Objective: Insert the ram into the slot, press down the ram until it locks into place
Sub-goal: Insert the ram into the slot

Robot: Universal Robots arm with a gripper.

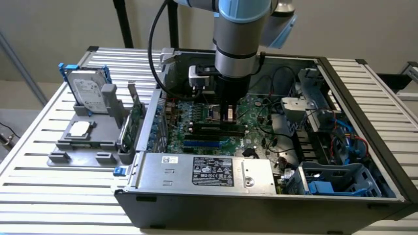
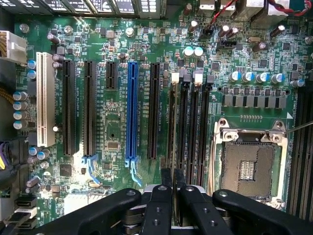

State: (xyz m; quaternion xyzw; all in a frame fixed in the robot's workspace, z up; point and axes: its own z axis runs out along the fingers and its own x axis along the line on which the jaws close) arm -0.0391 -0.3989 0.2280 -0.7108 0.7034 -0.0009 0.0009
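Jaws stand drawn tight together, pinching what looks to be the ram (image 1: pixel 228 115), upright and edge-on so its contact edge faces down. It hangs directly over the slot (image 2: pixel 172 122), the memory socket farthest from the processor socket (image 2: pixel 247 166), lined up lengthwise, apparently to go straight in. Whether it has seated cannot be told.
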